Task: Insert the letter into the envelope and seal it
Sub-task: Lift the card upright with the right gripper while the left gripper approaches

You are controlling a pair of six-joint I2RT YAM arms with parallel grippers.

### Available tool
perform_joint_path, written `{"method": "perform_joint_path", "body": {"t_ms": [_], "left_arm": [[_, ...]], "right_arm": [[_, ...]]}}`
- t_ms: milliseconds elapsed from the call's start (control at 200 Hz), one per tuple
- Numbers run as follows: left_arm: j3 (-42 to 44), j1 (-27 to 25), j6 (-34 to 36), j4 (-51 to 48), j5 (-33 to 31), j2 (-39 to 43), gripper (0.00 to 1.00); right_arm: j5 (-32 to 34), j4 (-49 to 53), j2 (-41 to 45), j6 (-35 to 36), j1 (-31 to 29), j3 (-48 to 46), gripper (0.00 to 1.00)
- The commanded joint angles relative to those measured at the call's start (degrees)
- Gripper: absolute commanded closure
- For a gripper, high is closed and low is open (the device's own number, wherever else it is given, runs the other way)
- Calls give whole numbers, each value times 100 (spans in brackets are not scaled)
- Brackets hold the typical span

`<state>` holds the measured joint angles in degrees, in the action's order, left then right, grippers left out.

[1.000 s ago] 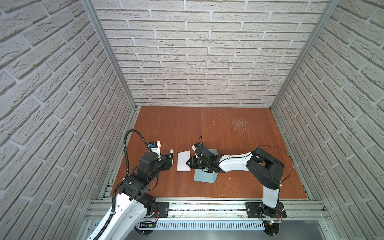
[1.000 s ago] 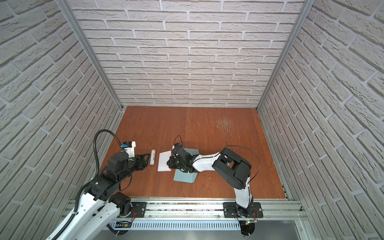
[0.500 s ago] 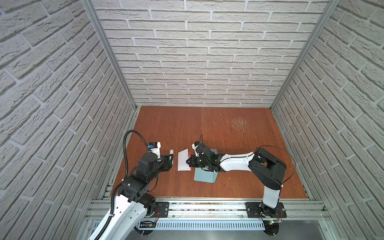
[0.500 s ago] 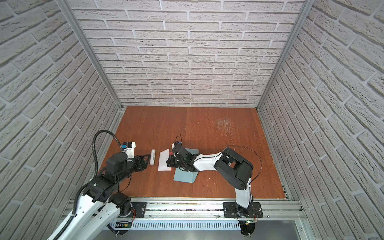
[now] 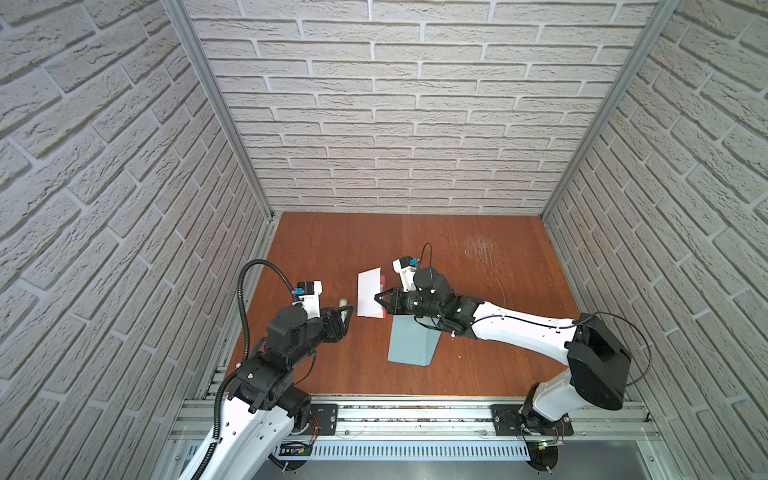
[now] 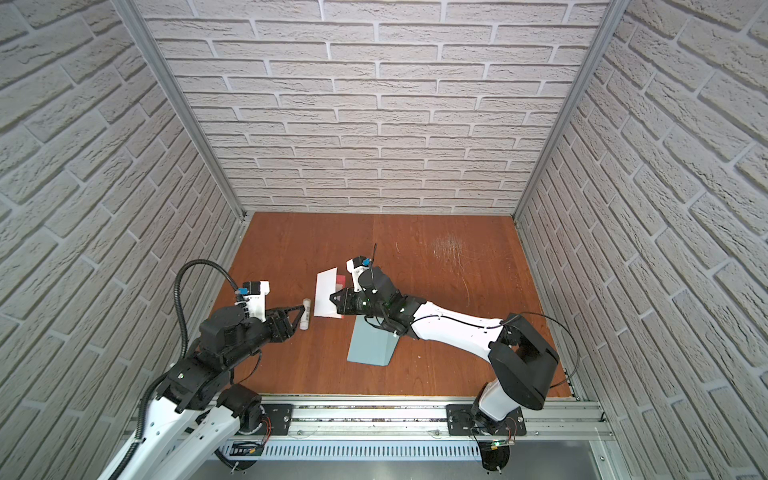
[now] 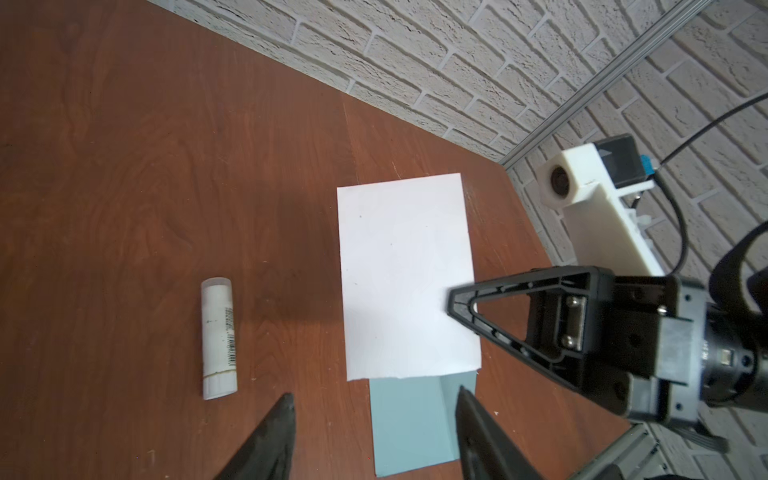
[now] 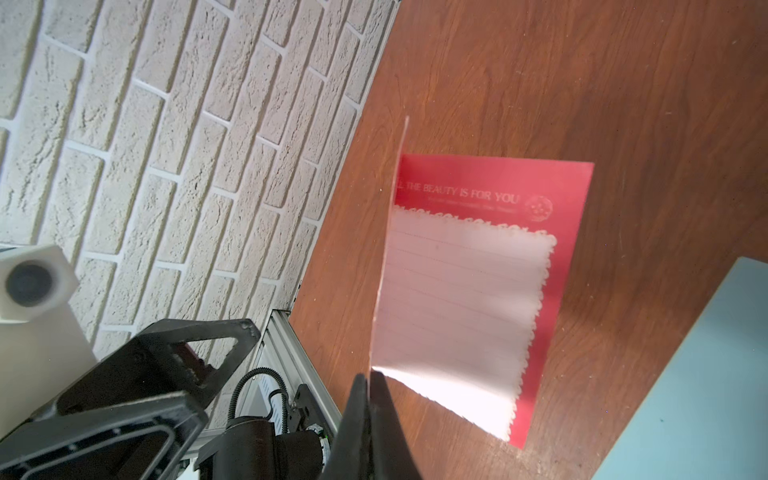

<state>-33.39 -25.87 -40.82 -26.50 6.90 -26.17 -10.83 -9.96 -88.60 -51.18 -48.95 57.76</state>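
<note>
right hand (image 5: 378, 296) on letter (image 5: 369, 293); wooden tabletop (image 5: 478, 353), brick walls (image 5: 415, 124)

Both top views look steeply down from high above the front rail (image 5: 415, 415), taking in the whole table (image 5: 332, 249) almost identically. Each wrist camera sits close over the table; both frame the letter (image 7: 403, 270) and envelope (image 7: 411, 419) from opposite sides.

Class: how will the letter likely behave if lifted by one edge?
Probably floppy and light: the letter is a thin folded sheet. Likely to swing open at the fold: the leaf pinched by the right gripper stands away from the lower one.
</note>
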Motion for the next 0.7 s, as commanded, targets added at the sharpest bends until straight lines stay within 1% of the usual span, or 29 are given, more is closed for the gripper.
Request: {"method": "perform_joint_path", "body": {"t_ms": [0,110,205,395,560,580,695], "left_arm": [[130,35,-292,1099,556,-100,36],[375,47,-647,1952,880,-232,33],[583,46,-897,2596,1029,-442,30],[957,77,-1319,3703,1297,-1128,30],[1109,114,-1428,4442,1456,-1496,30],[1119,117,-1444,4541,1498,-1681,30],[1165,148,-1588,5053,1753,-2130,29]], "right_arm": [[-6,289,320,315,102,-2,94],[-25,359,578,363,189,-143,94],[-45,465,800,415,276,-251,94],[-42,734,1217,520,390,-429,94],[-149,822,1558,524,555,-677,94],[-181,804,1606,506,589,-730,94],[-302,763,1760,451,703,-868,94]]}}
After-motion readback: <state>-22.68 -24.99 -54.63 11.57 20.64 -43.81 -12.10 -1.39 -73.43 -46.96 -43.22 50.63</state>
